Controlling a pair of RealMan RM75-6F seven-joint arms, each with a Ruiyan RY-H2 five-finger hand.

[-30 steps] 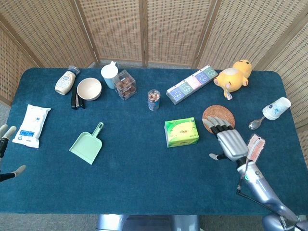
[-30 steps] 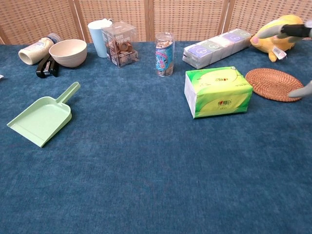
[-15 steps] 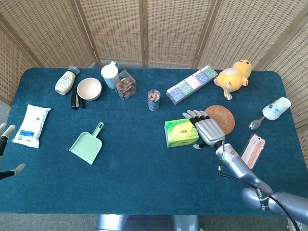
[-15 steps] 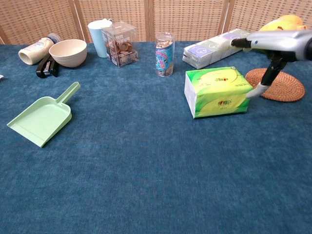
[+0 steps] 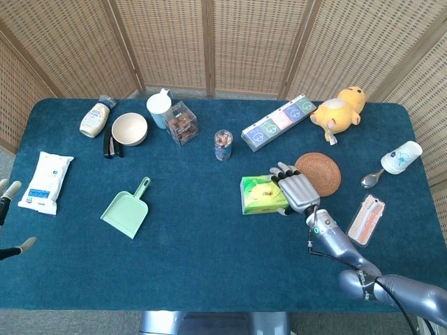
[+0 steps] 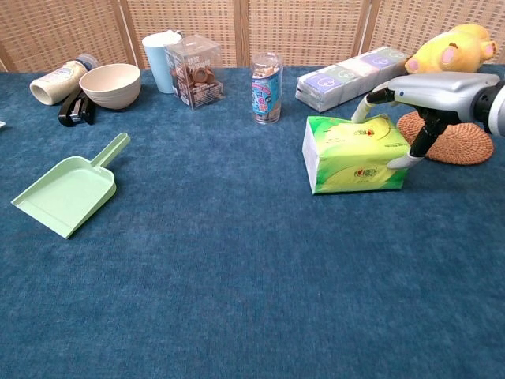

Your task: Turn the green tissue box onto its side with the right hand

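Note:
The green tissue box sits right of the table's middle, its far edge lifted a little so it leans toward me. My right hand lies over the box's right end. Its fingers hook over the far top edge and the thumb presses the front right corner. At the far left edge of the head view, my left hand hangs beside the table with its fingers apart, holding nothing.
A woven coaster lies just right of the box. Behind it are a row of tissue packs, a snack jar and a yellow plush. A green dustpan lies to the left.
My right hand has swept left from beside the coaster onto the box and closed around its right end. The box's far edge has tipped up slightly.

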